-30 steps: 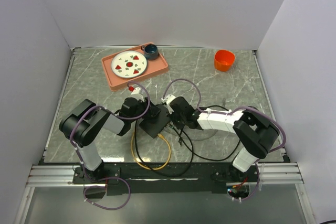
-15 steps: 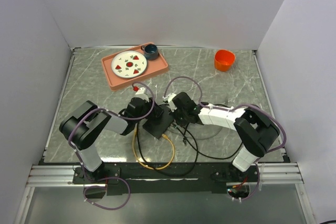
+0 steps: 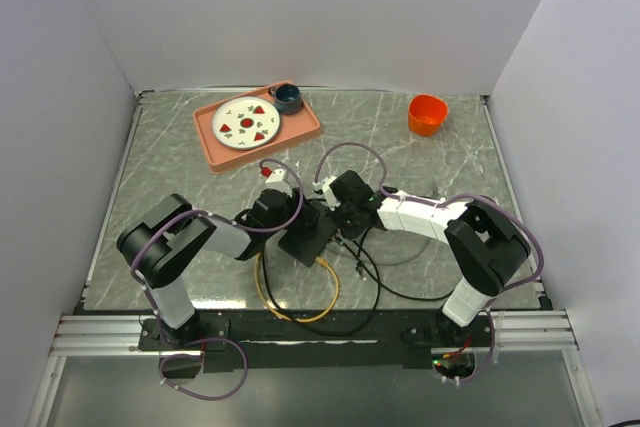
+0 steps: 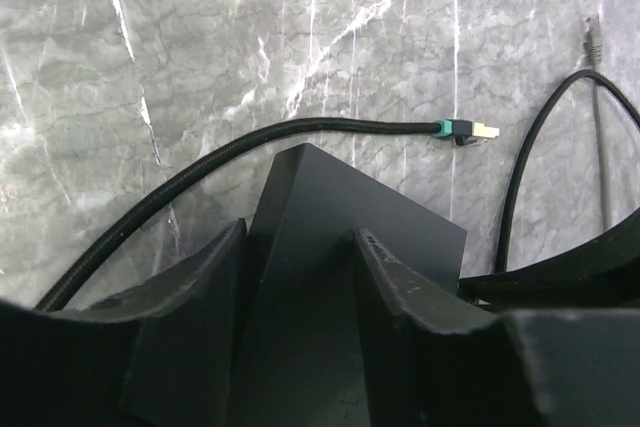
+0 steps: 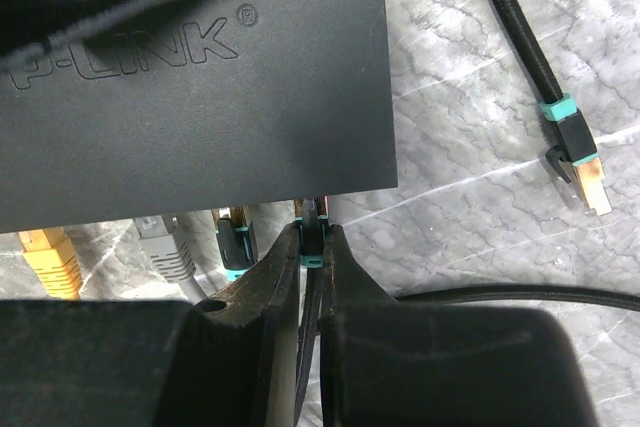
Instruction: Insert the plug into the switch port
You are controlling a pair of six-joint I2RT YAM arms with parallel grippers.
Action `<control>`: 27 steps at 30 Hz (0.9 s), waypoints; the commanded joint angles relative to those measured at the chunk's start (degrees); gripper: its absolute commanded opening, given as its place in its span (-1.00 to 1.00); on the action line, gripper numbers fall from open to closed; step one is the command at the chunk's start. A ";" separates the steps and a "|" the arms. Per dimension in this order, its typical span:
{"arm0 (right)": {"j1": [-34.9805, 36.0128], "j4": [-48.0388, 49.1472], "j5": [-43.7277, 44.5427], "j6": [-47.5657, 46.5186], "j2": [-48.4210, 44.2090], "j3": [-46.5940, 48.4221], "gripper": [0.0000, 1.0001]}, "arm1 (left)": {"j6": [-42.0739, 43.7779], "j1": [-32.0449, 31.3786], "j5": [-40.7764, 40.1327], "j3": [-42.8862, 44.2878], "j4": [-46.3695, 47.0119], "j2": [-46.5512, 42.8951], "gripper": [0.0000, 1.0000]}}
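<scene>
- Top external: finds the switch (image 3: 308, 237) lying askew at mid-tabletop (image 3: 180, 147), wedged between the two arms. Places the left claw (image 3: 288, 219) on its left side and the right claw (image 3: 345, 222) hard against its right side, both equally close.
- Left wrist: shows the left claw (image 4: 300, 242) open, its fingers astride one corner of the black box, apparently bracing it. Leaves a loose connector (image 4: 465, 130) with a teal band lying well apart on the marble, beyond the far corner.
- Right wrist: catches the right claw (image 5: 312, 252) pinching the plug (image 5: 311, 217) between closed fingertips, long axis aimed straight at the socketed edge of the switch (image 5: 200, 77) and square to it. Puts the tip right at that edge, directly ahead of the claw, beside a teal-banded connector (image 5: 232, 239), a grey connector (image 5: 165, 247) and a yellow connector (image 5: 50, 255). Cannot tell whether already inside a port. Calls, by the look of it, for the right claw to open and let go of the plug.
</scene>
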 commanded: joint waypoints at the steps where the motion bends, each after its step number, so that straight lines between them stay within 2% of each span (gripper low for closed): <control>1: 1.71 43.70 -8.36 3.66 -1.00 7.92 -1.00 | -5.88 -11.97 22.25 1.91 -10.18 -2.48 0.09; 5: 1.71 42.65 -7.30 3.31 -1.62 6.16 -1.00 | -4.46 -10.56 17.15 2.79 -17.04 -5.30 0.30; 6: 1.71 42.22 -7.04 3.05 -1.45 6.07 -1.00 | -4.46 -9.43 16.27 2.79 -18.88 -5.83 0.44; 9: 1.80 39.49 -6.95 1.73 -1.27 5.99 -0.96 | -4.37 -6.70 13.37 2.79 -22.40 -8.02 0.62; 11: 1.80 38.53 -6.25 1.29 -1.35 5.11 -0.63 | -3.93 -5.20 12.22 2.71 -23.73 -9.52 0.72; 17: 1.62 36.77 -5.46 1.11 -2.85 2.21 -0.10 | -2.44 0.16 8.97 4.28 -30.84 -12.86 0.99; 21: 1.80 32.65 -4.58 0.67 -3.03 2.56 0.11 | -2.08 3.93 6.78 4.82 -35.15 -14.62 0.99; 25: 1.71 32.37 -2.74 0.76 -6.26 0.63 0.28 | -0.77 5.87 2.91 4.29 -37.96 -22.76 0.93; 27: 1.71 32.19 -1.07 1.46 -8.03 -0.25 0.50 | -0.06 6.84 1.94 4.46 -40.33 -26.47 0.93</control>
